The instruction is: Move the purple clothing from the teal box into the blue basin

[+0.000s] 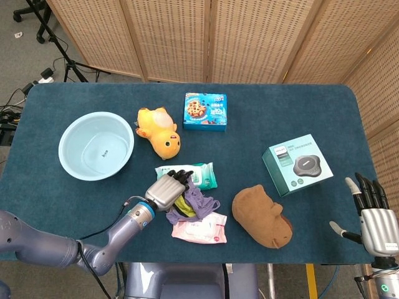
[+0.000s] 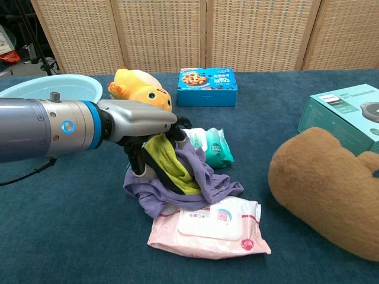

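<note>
The purple clothing (image 1: 198,205) (image 2: 190,183), with a yellow and black lining, lies bunched on the table between two wipes packs, away from the teal box (image 1: 295,163) (image 2: 340,108). My left hand (image 1: 167,189) (image 2: 148,126) grips the clothing's left side, fingers (image 2: 175,129) curled over the top fold and thumb pressed in below. The blue basin (image 1: 72,163) (image 2: 35,88) stands empty at the far left. My right hand (image 1: 374,219) hovers off the table's near right corner, fingers apart and holding nothing; the chest view does not show it.
A pink wipes pack (image 1: 201,229) (image 2: 208,231) lies partly under the clothing, a green wipes pack (image 1: 201,174) (image 2: 213,146) just behind it. A brown plush (image 1: 262,215) (image 2: 327,180) sits to the right. A yellow plush (image 1: 160,129) (image 2: 138,89) and a cookie box (image 1: 205,111) (image 2: 207,78) lie farther back.
</note>
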### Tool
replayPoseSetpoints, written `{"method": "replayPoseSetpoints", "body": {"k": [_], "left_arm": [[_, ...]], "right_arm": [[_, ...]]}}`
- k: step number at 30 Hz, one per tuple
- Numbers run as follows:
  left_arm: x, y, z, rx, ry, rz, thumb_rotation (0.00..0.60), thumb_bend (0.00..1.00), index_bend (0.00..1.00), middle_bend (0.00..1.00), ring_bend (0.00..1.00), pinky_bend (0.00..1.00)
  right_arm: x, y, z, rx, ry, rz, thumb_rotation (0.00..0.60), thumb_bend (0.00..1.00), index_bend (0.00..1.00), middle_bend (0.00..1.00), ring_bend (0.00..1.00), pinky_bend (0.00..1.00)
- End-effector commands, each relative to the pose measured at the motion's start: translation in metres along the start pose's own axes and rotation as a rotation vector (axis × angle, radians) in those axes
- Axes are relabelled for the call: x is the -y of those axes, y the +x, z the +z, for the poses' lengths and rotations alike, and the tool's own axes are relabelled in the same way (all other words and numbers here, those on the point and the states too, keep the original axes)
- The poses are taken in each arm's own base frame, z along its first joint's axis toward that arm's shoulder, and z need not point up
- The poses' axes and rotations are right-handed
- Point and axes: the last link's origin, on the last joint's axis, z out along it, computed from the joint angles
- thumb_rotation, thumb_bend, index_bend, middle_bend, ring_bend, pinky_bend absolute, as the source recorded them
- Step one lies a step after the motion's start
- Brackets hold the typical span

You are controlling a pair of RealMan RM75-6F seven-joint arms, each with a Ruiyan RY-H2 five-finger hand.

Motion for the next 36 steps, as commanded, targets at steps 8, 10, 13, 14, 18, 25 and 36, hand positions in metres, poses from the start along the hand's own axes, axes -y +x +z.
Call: {"method": "replayPoseSetpoints", "body": {"k": [8, 10, 13, 14, 18, 25, 36], "left_arm": [[0.005, -0.013, 0.004, -0.038, 0.049, -0.016, 0.600, 0.54, 0.77, 0.40, 0.43, 0.46], [0.007, -0.013, 0.005, -0.057, 0.059, -0.011, 0.600, 0.56, 0.79, 0.42, 0.46, 0.47], [0.009, -0.011, 0.006, -0.091, 0.071, -0.010, 0.600, 0.58, 0.81, 0.45, 0.48, 0.49], [0.010, -0.008, 0.006, -0.112, 0.074, -0.016, 0.600, 0.59, 0.82, 0.45, 0.49, 0.50], [0.011, 0.001, 0.005, -0.164, 0.070, -0.040, 0.600, 0.61, 0.83, 0.47, 0.51, 0.51], [0.017, 0.024, 0.000, -0.237, 0.074, -0.070, 0.600, 0.62, 0.84, 0.48, 0.52, 0.52], [0.062, 0.082, -0.017, -0.375, 0.165, -0.039, 0.600, 0.62, 0.84, 0.49, 0.53, 0.52]], "right_arm": [[-0.001, 0.002, -0.001, -0.007, -0.004, 0.004, 0.600, 0.16, 0.00, 0.00, 0.00, 0.00], [-0.001, 0.002, -0.001, -0.007, -0.004, 0.004, 0.600, 0.16, 0.00, 0.00, 0.00, 0.00], [-0.001, 0.002, -0.001, -0.006, -0.003, 0.004, 0.600, 0.16, 0.00, 0.00, 0.00, 0.00], [-0.001, 0.002, -0.001, -0.006, -0.003, 0.002, 0.600, 0.16, 0.00, 0.00, 0.00, 0.00], [-0.001, 0.002, -0.001, -0.004, -0.004, 0.002, 0.600, 0.16, 0.00, 0.00, 0.00, 0.00], [0.000, 0.002, -0.001, -0.003, -0.004, 0.001, 0.600, 0.16, 0.00, 0.00, 0.00, 0.00], [-0.001, 0.000, 0.000, 0.003, -0.005, -0.002, 0.600, 0.16, 0.00, 0.00, 0.00, 0.00]]}}
